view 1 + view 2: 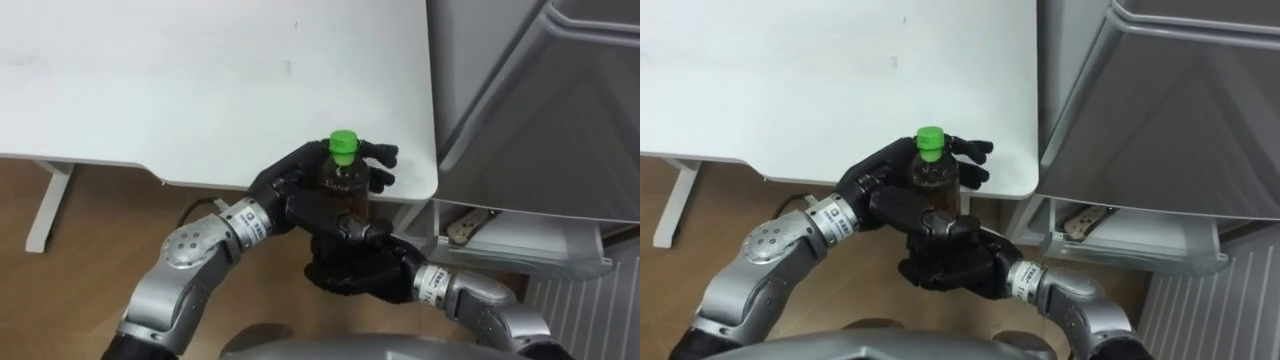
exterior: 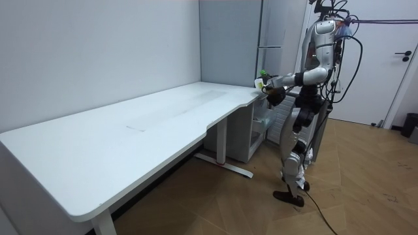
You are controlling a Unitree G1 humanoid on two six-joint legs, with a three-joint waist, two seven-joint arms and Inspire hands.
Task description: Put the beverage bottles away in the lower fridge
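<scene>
Left hand [image 1: 288, 190]: set at the rounded near corner of the white tabletop [image 1: 200, 80], bare surface beyond it and open wood floor [image 1: 80, 260] below. To its right, the grey fridge [image 1: 540, 100] stands just beside the tabletop edge, with a pale lower drawer [image 1: 520, 240] pulled out. Pose: fingers curled round the bottle [image 1: 345, 178] from the left. Right hand [image 1: 350, 268]: directly beneath, closed round the bottle's lower part. Bottle: upright, dark drink, green cap.
</scene>
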